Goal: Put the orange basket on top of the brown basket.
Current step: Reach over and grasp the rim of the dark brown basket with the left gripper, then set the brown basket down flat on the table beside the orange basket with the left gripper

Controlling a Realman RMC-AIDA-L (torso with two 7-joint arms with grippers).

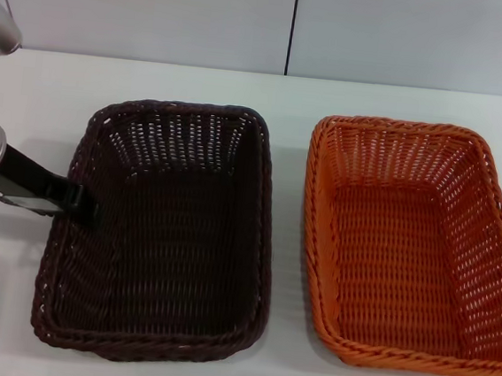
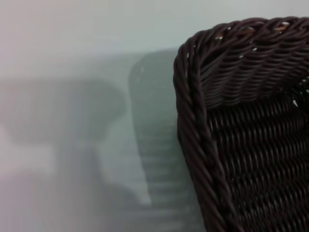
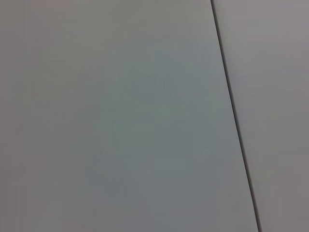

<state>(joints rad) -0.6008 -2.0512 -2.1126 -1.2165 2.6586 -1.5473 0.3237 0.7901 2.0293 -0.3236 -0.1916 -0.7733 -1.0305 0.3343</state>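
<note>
The brown basket (image 1: pixel 163 228) stands on the white table, left of centre. The orange basket (image 1: pixel 410 243) stands beside it on the right, a narrow gap between them; both are empty. My left gripper (image 1: pixel 79 200) reaches in low from the left and has a fingertip over the brown basket's left rim. The left wrist view shows a braided corner of the brown basket (image 2: pixel 241 125) very close. My right gripper is out of the head view, and its wrist view shows neither basket.
The white table (image 1: pixel 6 324) runs to a pale wall with a dark vertical seam (image 1: pixel 293 28) at the back. The right wrist view shows only a plain grey surface with a dark seam (image 3: pixel 231 111).
</note>
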